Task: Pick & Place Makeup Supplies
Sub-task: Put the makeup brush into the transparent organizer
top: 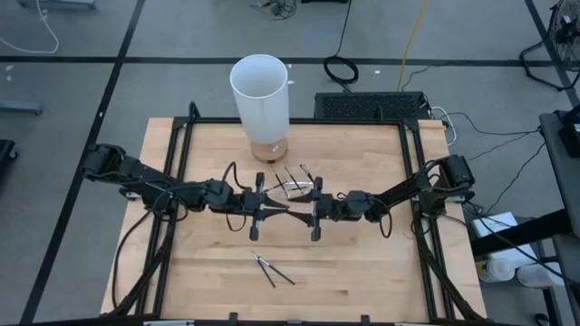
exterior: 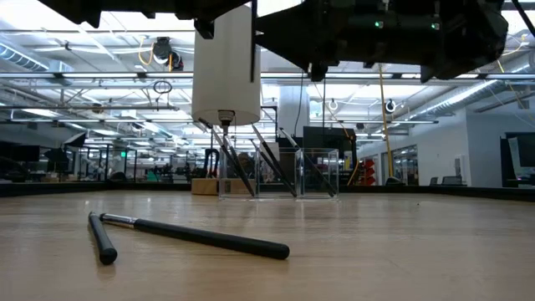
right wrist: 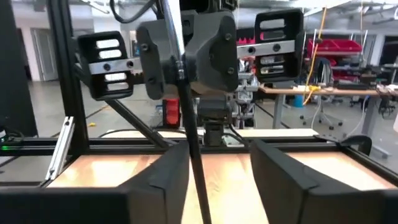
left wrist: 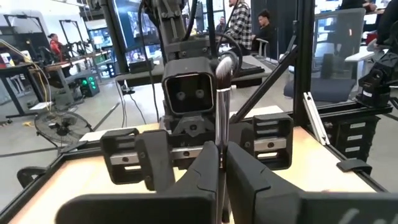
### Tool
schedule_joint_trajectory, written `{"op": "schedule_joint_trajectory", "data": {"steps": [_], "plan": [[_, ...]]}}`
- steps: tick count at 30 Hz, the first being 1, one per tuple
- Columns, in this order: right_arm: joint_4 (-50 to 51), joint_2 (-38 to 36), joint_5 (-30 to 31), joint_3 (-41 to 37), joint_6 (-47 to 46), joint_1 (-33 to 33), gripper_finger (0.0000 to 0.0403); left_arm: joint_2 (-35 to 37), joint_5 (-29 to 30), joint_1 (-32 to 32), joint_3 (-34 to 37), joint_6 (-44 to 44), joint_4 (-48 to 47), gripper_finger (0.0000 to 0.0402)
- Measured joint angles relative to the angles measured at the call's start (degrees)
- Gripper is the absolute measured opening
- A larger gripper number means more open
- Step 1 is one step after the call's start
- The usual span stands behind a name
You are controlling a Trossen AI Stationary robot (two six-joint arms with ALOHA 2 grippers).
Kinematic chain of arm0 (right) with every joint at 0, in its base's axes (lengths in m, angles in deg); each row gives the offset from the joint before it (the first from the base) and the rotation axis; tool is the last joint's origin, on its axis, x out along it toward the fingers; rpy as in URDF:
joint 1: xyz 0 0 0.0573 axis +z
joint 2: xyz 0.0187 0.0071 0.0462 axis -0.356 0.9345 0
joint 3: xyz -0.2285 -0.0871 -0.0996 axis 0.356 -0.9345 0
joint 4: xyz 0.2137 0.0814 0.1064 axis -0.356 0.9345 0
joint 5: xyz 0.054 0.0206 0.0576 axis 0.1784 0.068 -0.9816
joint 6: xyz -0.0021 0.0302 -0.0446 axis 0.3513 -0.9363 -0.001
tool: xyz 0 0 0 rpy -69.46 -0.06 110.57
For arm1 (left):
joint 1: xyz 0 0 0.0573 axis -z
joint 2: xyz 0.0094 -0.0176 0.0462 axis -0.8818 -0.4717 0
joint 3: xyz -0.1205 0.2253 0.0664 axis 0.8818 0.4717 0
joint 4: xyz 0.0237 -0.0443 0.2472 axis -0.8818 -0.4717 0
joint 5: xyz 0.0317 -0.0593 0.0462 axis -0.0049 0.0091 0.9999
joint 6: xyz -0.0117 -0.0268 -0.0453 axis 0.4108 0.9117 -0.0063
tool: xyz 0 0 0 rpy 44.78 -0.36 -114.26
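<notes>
Two dark sticks [exterior: 196, 236] are seen nearest the low camera, lying flat on the table [top: 362, 272] and joined at one end in a narrow V; in the high view they lie toward the table's front edge, running diagonally.

One brush [left wrist: 219, 124] is clamped between the closed fingers of the left gripper [top: 279, 210] at mid-table. Its long axis stands upright, with the pale bristle tip uppermost. The same brush is flanked by the fingers of the right gripper [top: 299, 210], which are held apart, one on each side of the handle without pinching it. The two grippers are set nose to nose.

Just behind them, about four more sticks [top: 297, 175] are leaned at a slant in one small clear tray [top: 295, 188]. One tall white cylinder [top: 261, 100] is stood beyond the tray, near the far edge.
</notes>
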Motion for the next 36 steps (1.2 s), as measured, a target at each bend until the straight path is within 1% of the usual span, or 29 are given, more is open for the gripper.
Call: {"op": "schedule_joint_trajectory", "data": {"steps": [4,7,10,12,15,19,22,26,29,32,36], "plan": [[6.29,0.00,-0.67,3.70,-0.18,-0.48,0.0172,0.00,-0.04,-0.35,0.00,0.01,-0.96,0.0010],[9.28,0.00,-1.05,6.24,0.18,-0.48,0.0167,0.00,0.16,-0.32,0.00,0.07,-1.60,0.0010],[10.80,0.00,-1.56,6.98,0.19,-0.50,0.0155,-0.04,0.32,-0.31,0.00,0.07,-2.27,0.0010],[10.86,0.00,-2.55,7.02,0.05,-0.54,0.0142,-0.04,0.31,-0.26,0.00,0.07,-2.29,0.0010],[11.61,0.00,-2.71,7.03,-0.03,-0.54,0.0111,-0.05,0.50,-0.26,0.00,0.07,-2.69,0.0010],[12.87,0.00,-3.05,7.07,-0.46,-0.45,0.0058,-0.11,0.81,-0.28,0.00,0.11,-3.10,0.0010],[13.10,0.00,-5.17,7.08,-0.06,-0.54,0.0015,-0.11,1.15,-0.27,0.00,0.52,-3.22,0.0010],[13.47,0.00,-5.50,7.07,-0.05,-0.58,0.0009,-0.11,1.51,-0.27,0.00,1.34,-3.58,0.0012],[14.03,0.00,-5.63,7.07,-0.40,-0.58,0.0005,-0.11,1.63,-0.26,0.00,0.67,-3.68,0.0044],[16.24,-0.40,-5.63,7.07,-0.55,-0.58,0.0004,0.14,1.67,0.27,0.02,-0.14,-4.21,0.0095],[19.51,-0.79,-5.13,7.08,-0.70,-0.62,0.0003,2.21,2.35,0.78,0.04,-0.53,-5.91,0.0162]]}}
